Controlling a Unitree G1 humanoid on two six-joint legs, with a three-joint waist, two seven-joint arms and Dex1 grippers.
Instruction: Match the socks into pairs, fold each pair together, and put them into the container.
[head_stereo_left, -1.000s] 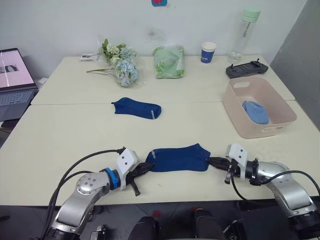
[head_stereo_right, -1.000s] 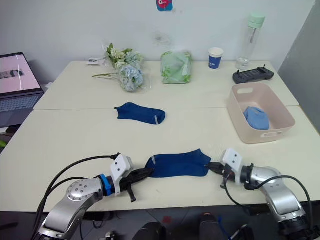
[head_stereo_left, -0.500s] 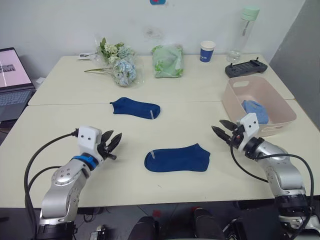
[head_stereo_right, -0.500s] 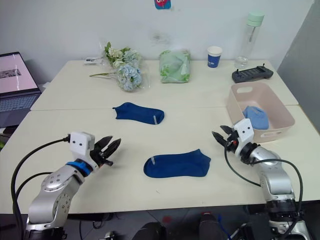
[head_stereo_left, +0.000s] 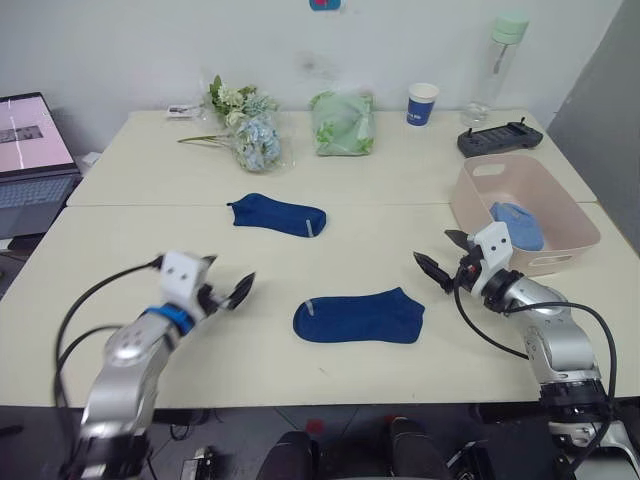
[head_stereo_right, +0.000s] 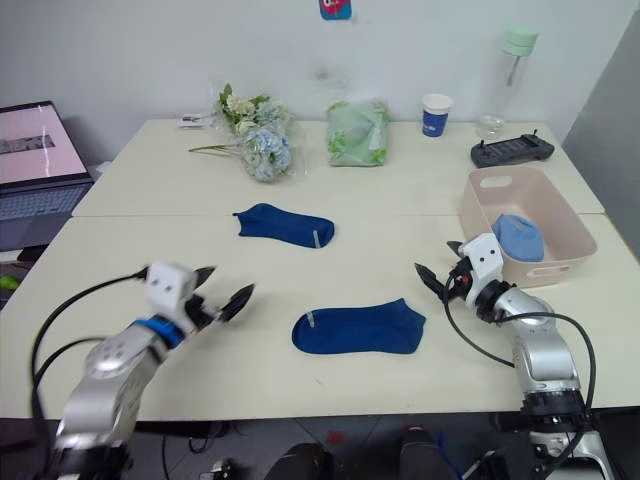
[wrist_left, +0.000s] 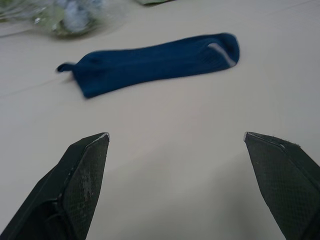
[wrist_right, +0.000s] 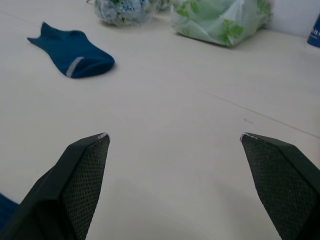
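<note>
A dark navy sock (head_stereo_left: 359, 319) lies flat on the near table (head_stereo_left: 120, 250), lengthwise across it, midway between the two grippers and touching neither. The left gripper (head_stereo_left: 236, 291) hovers to its left and the right gripper (head_stereo_left: 441, 262) to its right; both have their jaws spread wide and hold nothing.

Further back, left of centre, a second navy sock (head_stereo_left: 277, 214) lies flat with a pale stripe near its toe. The left wrist view shows this far sock between the left fingers (wrist_left: 80, 170), well ahead of them. The right wrist view shows its toe off to one side and the green bag (wrist_right: 222, 17) beyond.

At the right sits the pink tub (head_stereo_left: 480, 215), with a folded light blue pair (head_stereo_left: 518, 223) inside. Flowers (head_stereo_left: 250, 130) and a blue cup (head_stereo_left: 422, 103) stand along the far edge.
</note>
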